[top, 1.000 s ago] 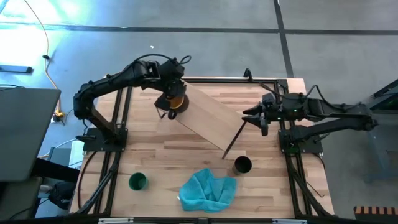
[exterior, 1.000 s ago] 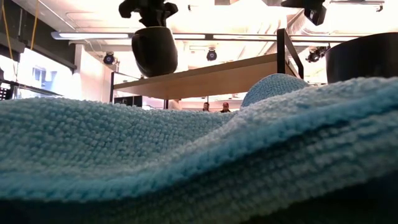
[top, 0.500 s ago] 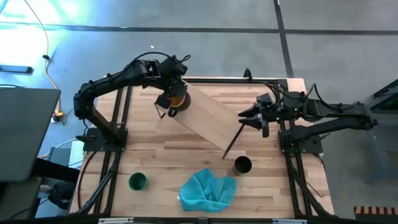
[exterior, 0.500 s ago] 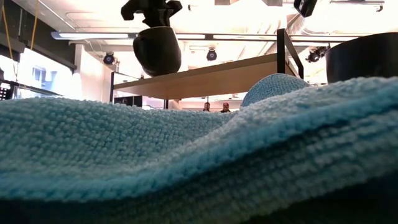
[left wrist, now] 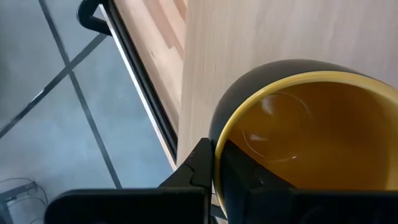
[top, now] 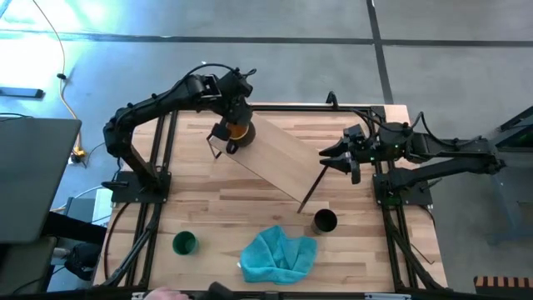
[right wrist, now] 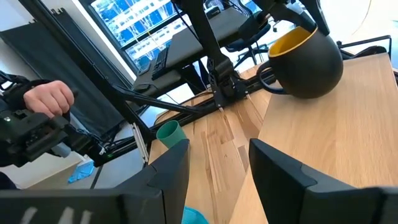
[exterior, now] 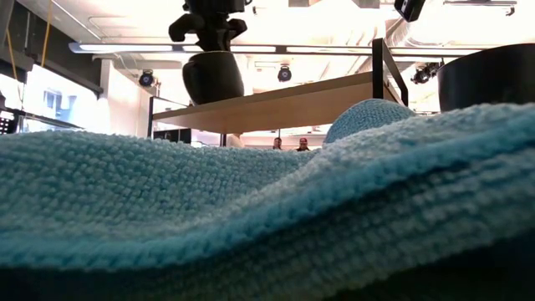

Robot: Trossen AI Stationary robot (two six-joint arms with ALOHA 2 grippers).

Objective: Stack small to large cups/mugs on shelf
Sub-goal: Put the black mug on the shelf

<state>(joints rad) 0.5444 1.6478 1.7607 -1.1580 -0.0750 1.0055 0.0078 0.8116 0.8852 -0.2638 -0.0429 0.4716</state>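
The yellow-orange mug, dark outside, is upright at the far left end of the light wooden shelf. It also shows in the right wrist view with its dark handle. My left gripper is shut on it from above. My right gripper is open and empty, level, just off the shelf's right end. The black cup and the green cup stand on the tabletop near the front, with the teal cloth between them. My left gripper pinches the mug's rim, one finger inside the mug and one outside. The fingers come from above, pointing down. The mug is upright with its base at the shelf board; whether it rests there or hangs just over it, I cannot tell.
The shelf lies slantwise across the tabletop on black end legs. The teal cloth fills the front of the low view. A person's hand shows beyond the table, at the left side. Black rails frame the tabletop.
My left gripper has carried the mug toward the table's far edge and a little right, over the shelf's end, and lowered it slightly. The mug was tilted half a second ago and is upright now. My right gripper has shifted a little toward the table's left.
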